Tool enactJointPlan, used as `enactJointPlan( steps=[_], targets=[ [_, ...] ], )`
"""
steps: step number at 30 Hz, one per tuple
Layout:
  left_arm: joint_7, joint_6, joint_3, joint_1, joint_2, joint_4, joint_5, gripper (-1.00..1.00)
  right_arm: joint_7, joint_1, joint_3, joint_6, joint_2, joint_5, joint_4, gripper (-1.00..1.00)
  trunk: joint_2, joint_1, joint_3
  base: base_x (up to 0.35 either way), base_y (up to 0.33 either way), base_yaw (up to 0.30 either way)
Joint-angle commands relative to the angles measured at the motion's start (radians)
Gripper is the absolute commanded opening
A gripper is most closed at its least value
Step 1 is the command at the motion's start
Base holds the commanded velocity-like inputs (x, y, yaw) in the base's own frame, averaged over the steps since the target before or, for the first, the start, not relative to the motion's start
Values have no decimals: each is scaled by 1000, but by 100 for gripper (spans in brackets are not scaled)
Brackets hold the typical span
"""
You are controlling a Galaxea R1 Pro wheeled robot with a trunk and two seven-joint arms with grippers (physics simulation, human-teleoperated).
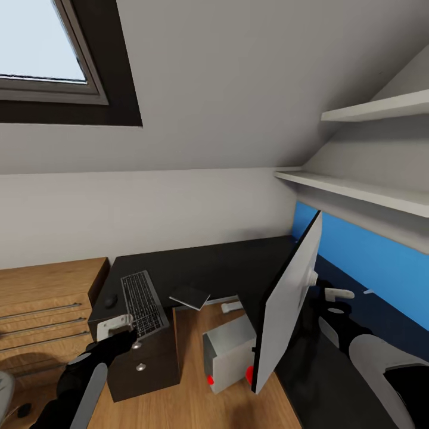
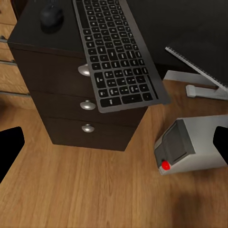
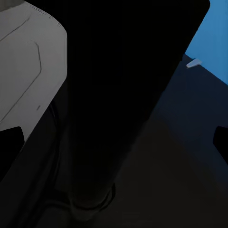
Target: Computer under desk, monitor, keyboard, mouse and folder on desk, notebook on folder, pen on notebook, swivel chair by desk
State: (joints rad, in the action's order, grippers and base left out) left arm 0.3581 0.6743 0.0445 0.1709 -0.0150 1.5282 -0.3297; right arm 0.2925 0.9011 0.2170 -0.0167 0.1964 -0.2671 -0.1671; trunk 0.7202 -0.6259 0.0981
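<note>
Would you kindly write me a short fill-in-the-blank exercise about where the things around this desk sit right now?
1. The keyboard juts over the edge of the ___.
2. The mouse lies on the desk beside the ___.
3. The computer stands on the wooden ___.
4. The button on the computer's front is ___.

Missing words: desk; keyboard; floor; red

The monitor (image 1: 286, 310) stands edge-on at right of centre in the head view, hiding its screen and part of the computer (image 1: 229, 354). The swivel chair (image 1: 5, 387) is cut by the lower left edge. The mouse (image 1: 111, 301) is too small for detail.
</note>
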Motion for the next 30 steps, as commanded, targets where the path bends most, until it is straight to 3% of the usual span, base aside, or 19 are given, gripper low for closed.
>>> enactJointPlan(
  steps=[1,27,30],
  targets=[
    [8,3,-1,1,0,2,-11,100,4,1,8,-2,0,-11,0,100,9,-4,5,0,0,0],
    [9,4,-3,1,0,4,-11,100,4,1,9,-3,7,-10,0,100,191,-104,86,0,0,0],
    [9,4,-3,1,0,4,-11,100,4,1,9,-3,13,-11,0,100,191,-104,86,0,0,0]
  ],
)
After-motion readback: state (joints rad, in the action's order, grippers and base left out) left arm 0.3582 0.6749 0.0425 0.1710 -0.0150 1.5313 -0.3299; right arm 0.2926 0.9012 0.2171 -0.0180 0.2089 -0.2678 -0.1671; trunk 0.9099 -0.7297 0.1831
